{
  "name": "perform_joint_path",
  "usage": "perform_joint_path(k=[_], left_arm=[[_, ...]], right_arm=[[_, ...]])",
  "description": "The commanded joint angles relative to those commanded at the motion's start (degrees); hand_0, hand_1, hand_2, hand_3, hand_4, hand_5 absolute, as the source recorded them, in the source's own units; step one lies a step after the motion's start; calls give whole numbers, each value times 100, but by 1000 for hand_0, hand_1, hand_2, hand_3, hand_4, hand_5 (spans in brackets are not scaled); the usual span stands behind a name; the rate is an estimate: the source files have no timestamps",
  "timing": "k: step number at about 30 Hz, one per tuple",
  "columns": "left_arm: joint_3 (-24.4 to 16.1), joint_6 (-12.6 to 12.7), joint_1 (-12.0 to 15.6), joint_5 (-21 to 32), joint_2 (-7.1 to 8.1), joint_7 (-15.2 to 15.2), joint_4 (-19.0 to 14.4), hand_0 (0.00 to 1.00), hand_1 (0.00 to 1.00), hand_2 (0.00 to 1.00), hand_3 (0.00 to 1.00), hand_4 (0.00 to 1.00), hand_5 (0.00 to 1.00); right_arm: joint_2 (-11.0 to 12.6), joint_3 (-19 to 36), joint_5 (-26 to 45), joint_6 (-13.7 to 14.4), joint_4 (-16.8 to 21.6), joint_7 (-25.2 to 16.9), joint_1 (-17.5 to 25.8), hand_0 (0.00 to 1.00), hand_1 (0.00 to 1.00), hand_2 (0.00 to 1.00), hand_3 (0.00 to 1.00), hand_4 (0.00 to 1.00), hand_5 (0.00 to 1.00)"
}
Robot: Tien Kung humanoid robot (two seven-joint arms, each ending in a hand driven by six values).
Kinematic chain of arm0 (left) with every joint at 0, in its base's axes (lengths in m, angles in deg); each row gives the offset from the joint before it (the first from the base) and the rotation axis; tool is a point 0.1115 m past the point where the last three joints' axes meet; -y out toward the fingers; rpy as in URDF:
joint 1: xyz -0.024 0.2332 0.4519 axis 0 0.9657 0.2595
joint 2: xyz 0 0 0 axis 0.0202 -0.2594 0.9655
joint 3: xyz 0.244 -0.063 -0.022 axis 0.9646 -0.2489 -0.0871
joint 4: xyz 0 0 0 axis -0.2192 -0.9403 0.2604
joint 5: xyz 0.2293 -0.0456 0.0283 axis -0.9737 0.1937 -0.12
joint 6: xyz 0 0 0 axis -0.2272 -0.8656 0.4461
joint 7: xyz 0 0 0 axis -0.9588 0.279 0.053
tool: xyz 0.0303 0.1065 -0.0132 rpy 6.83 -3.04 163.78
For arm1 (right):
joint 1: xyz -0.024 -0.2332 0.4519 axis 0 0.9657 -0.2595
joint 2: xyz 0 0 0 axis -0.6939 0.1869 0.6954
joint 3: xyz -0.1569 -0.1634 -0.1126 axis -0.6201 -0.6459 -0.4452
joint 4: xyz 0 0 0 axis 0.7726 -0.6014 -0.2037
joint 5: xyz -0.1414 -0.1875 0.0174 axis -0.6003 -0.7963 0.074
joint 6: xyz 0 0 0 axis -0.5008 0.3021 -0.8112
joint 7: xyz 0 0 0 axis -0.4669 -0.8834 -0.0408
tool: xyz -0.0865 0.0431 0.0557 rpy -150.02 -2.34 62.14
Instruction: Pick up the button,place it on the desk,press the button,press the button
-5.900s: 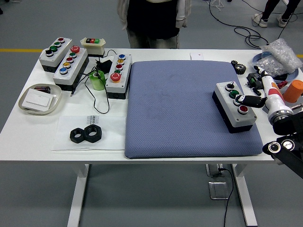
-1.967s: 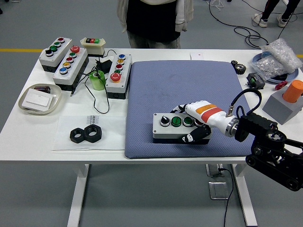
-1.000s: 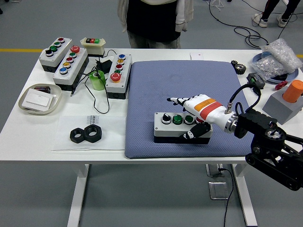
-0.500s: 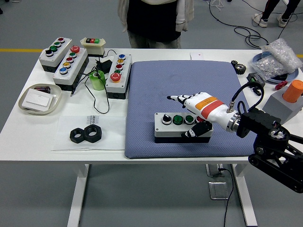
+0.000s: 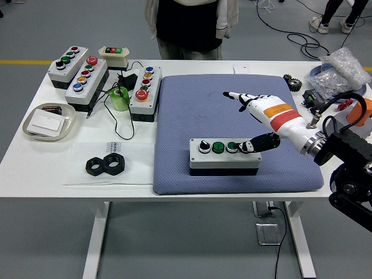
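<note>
A grey button box (image 5: 223, 157) with a black knob, two green buttons and a red one lies on the blue mat (image 5: 192, 122), near its front edge. My right hand (image 5: 249, 121) is raised over the box's right end, index finger pointing left, the others partly curled. Its black thumb (image 5: 253, 144) lies over the box's right end, by the red button, which it partly hides. The hand holds nothing. My left arm is out of view.
Three more button boxes (image 5: 85, 78) and a green tape roll (image 5: 120, 99) stand at the back left. A dish (image 5: 49, 122) and black nuts (image 5: 106, 165) lie front left. Bags and an orange part (image 5: 361, 111) sit right. A person (image 5: 189, 26) stands behind the table.
My right hand carried the button box from the mat's right side to its front middle and set it down. It then let go, lifted and drew back right, index finger pointing left.
</note>
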Motion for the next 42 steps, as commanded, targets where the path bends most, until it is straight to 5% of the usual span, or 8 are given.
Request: perform_joint_path(k=[11, 17, 22, 24, 42], left_arm=[[-39, 0, 34, -54, -9, 14, 5, 744, 781, 853, 766, 540, 998], [-50, 0, 39, -90, -3, 24, 2, 744, 780, 853, 766, 540, 998], [-61, -2, 46, -109, -5, 28, 3, 744, 781, 852, 766, 540, 998], [-67, -3, 50, -119, -5, 30, 3, 744, 781, 853, 766, 539, 998], [-30, -6, 16, -61, 1, 9, 1, 744, 781, 852, 766, 539, 998]], right_arm=[[268, -39, 534, -39, 183, -17, 344, 151, 2, 62, 758, 567, 2], [327, -114, 456, -578, 127, 159, 412, 130, 2, 32, 717, 619, 2], [329, -198, 440, -702, 108, 215, 436, 82, 2, 22, 696, 559, 2], [317, -223, 444, -710, 90, 228, 435, 50, 2, 16, 691, 493, 2], [291, -165, 507, -625, -18, 303, 432, 75, 2, 25, 693, 549, 2]])
